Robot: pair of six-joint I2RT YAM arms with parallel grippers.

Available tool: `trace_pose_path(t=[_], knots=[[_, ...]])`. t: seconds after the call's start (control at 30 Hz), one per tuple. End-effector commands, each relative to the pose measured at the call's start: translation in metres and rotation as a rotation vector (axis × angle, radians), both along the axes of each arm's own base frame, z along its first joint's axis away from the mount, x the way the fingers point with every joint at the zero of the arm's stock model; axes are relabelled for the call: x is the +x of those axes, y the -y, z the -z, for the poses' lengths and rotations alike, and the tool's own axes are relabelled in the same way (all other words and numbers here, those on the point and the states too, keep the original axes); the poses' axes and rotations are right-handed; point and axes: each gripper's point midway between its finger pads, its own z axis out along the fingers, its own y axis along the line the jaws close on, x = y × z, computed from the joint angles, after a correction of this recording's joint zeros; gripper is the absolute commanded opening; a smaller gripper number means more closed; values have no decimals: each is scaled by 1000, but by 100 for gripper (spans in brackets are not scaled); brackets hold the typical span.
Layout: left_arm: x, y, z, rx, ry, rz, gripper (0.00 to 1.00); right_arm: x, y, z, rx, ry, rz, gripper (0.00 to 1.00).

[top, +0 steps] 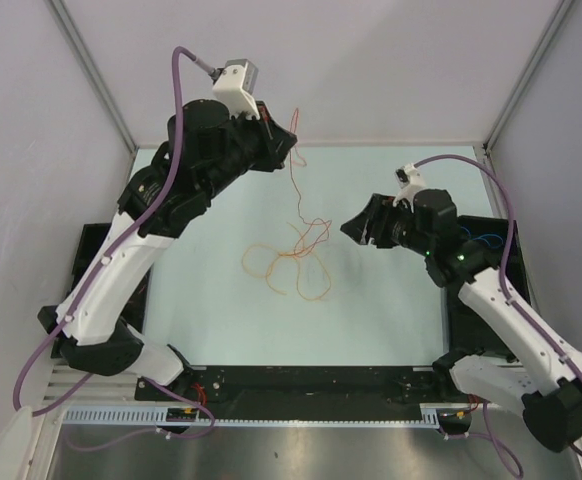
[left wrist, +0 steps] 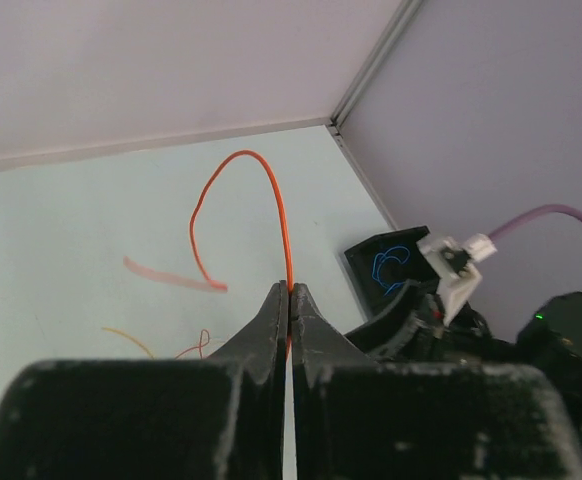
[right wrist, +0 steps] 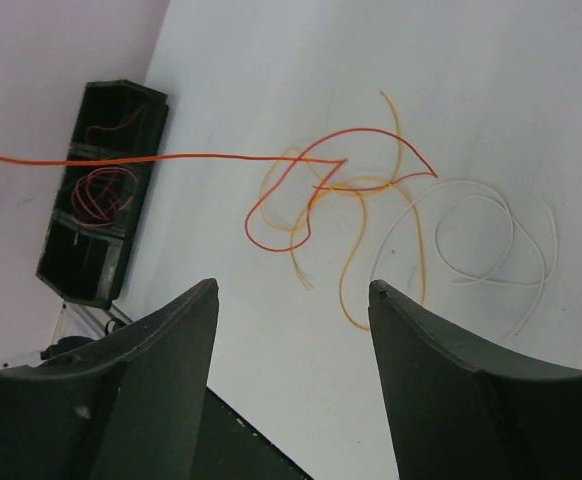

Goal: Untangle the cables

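Top view: the left hand is up at the far side of the table, clamped on the orange cable. That cable drops from it towards the near edge and into the heap of cables in the middle of the table. The right hand hovers just right of the heap and is clearly the nearer of the two.

Left wrist: the fingers are pressed together with the orange cable pinched between them, its free end arching up beyond the tips.

Right wrist: the right hand is spread wide and holds nothing. The heap lies ahead of its gap, a pale cable loops just to the right, and the orange strand runs out left in a straight, taut line above a black tray. My read: any pull goes along that line, and pinning the heap falls to the right hand.
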Motion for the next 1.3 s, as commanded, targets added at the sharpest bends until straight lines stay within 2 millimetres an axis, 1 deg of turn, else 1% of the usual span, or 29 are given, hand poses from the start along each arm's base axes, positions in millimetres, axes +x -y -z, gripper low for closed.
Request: trace_pose_path(t=[0.0, 0.03, 0.07, 0.13, 0.17, 0.23, 0.27, 0.3, 0.37, 0.7, 0.77, 0.8, 0.87, 0.93, 1.13, 1.2, 1.27], knots=[[-4, 1, -6, -38, 6, 13, 0, 18, -13, 12, 25, -55, 11, 66], [-5, 1, -5, -36, 6, 15, 0, 20, -16, 12, 37, -61, 9, 66], [-4, 2, -2, -33, 3, 15, 0, 22, -21, 21, 34, -86, -3, 66], [-5, 3, 0, -30, 1, 19, 0, 27, -25, 26, 46, -108, 5, 66], [-3, 4, 3, -26, -1, 18, 0, 30, -28, 32, 43, -125, 5, 66], [-4, 4, 3, -28, 3, 20, 0, 34, -32, 35, 57, -140, 11, 65], [-3, 4, 5, -27, 3, 17, 0, 36, -35, 41, 53, -153, 6, 64], [-2, 5, 8, -21, 1, 19, 0, 39, -37, 41, 59, -148, 4, 64], [-2, 6, 9, -18, 4, 24, 0, 41, -42, 44, 62, -156, -1, 62], [-2, 8, 11, -14, 14, 39, 0, 51, -63, 78, 38, -209, -22, 57], [-2, 8, 12, -13, 15, 39, 0, 56, -65, 82, 38, -207, -15, 55], [-2, 8, 13, -10, 14, 38, 0, 58, -66, 89, 34, -220, -12, 54], [-2, 7, 13, -8, 14, 37, 0, 62, -67, 91, 35, -218, -3, 52], [-2, 7, 14, -5, 16, 36, 0, 65, -66, 100, 22, -234, 11, 50], [-2, 5, 13, -1, 23, 32, 0, 68, -67, 120, -11, -266, 29, 47], [-4, 4, 11, -3, 29, 34, 0, 71, -73, 120, -1, -250, 20, 46], [-3, 4, 11, -1, 32, 33, 0, 73, -75, 124, 0, -253, 20, 41]])
